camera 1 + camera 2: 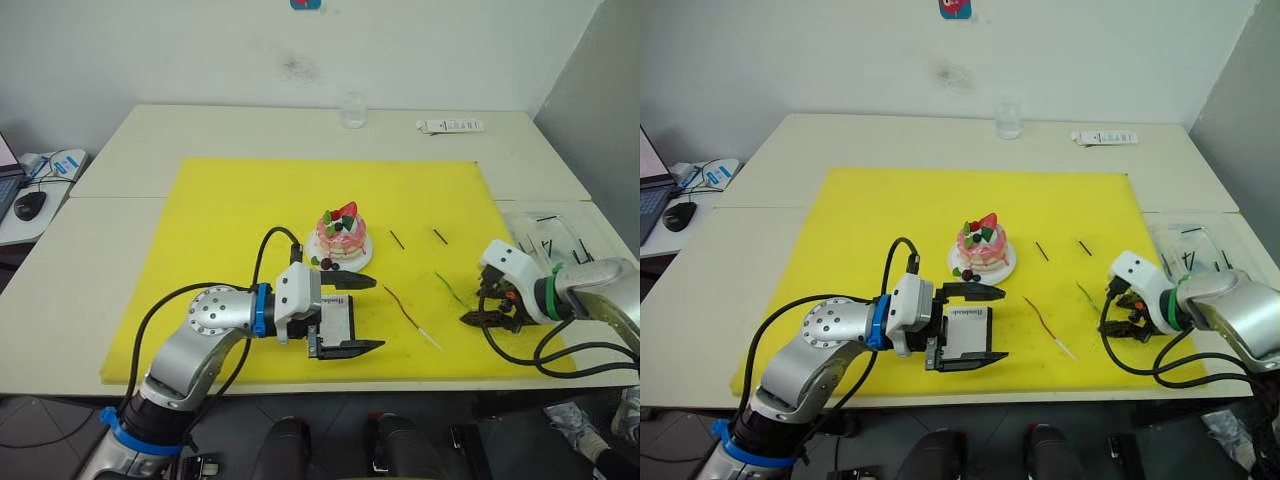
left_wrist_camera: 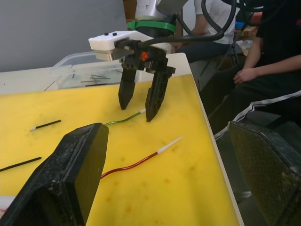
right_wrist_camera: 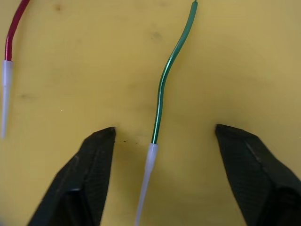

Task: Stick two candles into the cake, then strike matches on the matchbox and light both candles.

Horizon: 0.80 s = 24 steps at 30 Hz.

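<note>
The pink cake (image 1: 342, 236) sits on its white plate (image 1: 362, 258) mid-mat. My left gripper (image 1: 352, 316) is open just in front of it, and the white matchbox (image 1: 336, 320) lies on the mat below its wide-spread fingers. The red candle (image 1: 405, 308) and the green candle (image 1: 452, 291) lie flat on the mat to the right. My right gripper (image 3: 164, 131) is open and low over the mat, its fingers either side of the green candle (image 3: 167, 70) near its pale end. Two matches (image 1: 397, 240) lie beyond the candles.
A yellow mat (image 1: 250, 210) covers the table's middle. A clear plastic tray (image 1: 560, 235) holding dark sticks stands at the right edge. A glass (image 1: 352, 110) and a white remote (image 1: 450, 126) are at the back. People (image 2: 263, 61) sit beyond the table's right side.
</note>
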{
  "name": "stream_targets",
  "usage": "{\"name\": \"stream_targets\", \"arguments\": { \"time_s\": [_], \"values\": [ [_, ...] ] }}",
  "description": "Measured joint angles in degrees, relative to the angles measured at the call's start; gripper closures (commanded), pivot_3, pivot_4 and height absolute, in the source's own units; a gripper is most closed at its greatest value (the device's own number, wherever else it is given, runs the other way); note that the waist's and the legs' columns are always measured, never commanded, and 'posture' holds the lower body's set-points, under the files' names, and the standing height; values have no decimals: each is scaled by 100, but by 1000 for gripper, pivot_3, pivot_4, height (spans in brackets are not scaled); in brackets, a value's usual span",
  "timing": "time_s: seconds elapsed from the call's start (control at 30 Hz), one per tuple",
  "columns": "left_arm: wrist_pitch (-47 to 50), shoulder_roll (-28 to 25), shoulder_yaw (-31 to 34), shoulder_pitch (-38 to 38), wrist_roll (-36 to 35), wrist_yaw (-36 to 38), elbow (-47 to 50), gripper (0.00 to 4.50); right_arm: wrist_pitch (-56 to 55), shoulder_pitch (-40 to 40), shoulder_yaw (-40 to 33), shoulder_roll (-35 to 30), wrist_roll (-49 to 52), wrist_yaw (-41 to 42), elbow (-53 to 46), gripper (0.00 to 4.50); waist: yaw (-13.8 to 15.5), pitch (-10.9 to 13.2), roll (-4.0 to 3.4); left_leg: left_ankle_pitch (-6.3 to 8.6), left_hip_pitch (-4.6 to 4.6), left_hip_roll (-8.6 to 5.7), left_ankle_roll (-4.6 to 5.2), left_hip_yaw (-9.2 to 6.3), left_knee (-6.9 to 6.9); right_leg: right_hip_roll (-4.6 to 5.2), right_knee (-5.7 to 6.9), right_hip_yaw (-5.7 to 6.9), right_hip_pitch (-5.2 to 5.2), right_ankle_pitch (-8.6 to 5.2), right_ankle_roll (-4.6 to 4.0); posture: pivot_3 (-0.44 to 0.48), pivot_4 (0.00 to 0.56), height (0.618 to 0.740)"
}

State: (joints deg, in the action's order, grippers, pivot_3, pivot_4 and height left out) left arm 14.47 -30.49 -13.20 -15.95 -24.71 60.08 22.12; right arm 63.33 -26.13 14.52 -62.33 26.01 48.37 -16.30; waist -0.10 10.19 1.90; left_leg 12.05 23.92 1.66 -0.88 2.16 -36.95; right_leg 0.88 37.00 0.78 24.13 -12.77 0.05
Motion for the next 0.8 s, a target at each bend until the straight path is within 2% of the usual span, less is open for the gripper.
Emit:
{"name": "stream_targets", "arguments": {
  "time_s": [0.17,0.27,0.4,0.73,0.8],
  "values": [
    [0,14,0,38,6,-81,25,0,-51,-44,46,102,-158,108,87,1256,-3,0,0,0,-2,5,0,-1,0,-8,2,0,0,1,2,0,150,740],
    [0,30,0,38,6,-83,27,0,-26,-135,87,166,-242,167,140,1927,-7,0,0,0,-4,5,0,-1,-1,-8,5,-1,0,1,1,0,150,740],
    [0,42,0,35,6,-83,27,0,179,-212,81,212,-229,221,144,3283,-7,0,0,0,-3,4,0,-2,-2,-8,6,-1,0,0,0,0,150,740],
    [1,64,0,-54,6,-87,19,0,266,-243,91,212,-280,363,149,3283,0,0,0,0,-1,3,0,-3,0,-11,4,1,0,1,2,0,150,740],
    [0,81,0,-71,8,-86,4,0,292,-272,94,239,-281,367,188,3663,-1,0,0,0,-2,3,0,-3,-1,-11,5,1,0,1,1,0,150,740]
  ]
}}
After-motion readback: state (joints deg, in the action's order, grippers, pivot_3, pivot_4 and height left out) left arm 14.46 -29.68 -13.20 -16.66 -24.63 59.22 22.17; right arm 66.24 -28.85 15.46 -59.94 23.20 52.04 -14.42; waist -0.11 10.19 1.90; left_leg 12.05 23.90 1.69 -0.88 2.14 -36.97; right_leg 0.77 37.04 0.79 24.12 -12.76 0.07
